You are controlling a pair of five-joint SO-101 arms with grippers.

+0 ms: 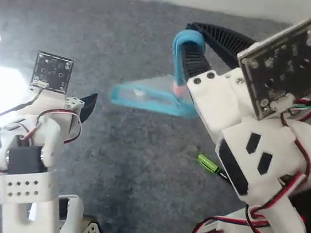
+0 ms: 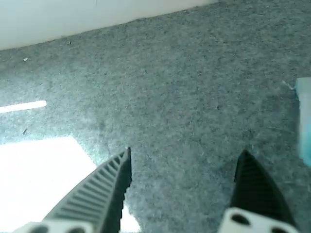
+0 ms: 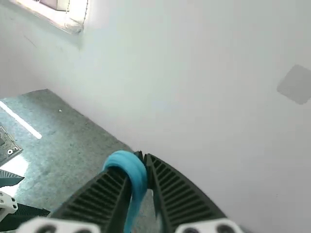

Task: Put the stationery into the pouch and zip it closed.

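At lower left of the high view, the left gripper hangs released, its fingers wide apart over the grey bench. At centre a translucent blue pouch dangles from its blue loop — blurred, contents impossible to make out. At upper right, the right gripper is clenched on that loop. At lower right a green pen lies on the bench — partly hidden behind the right arm.

Robotics lab bench: grey felt tabletop, plain white wall, bare camera boards, exposed wiring.
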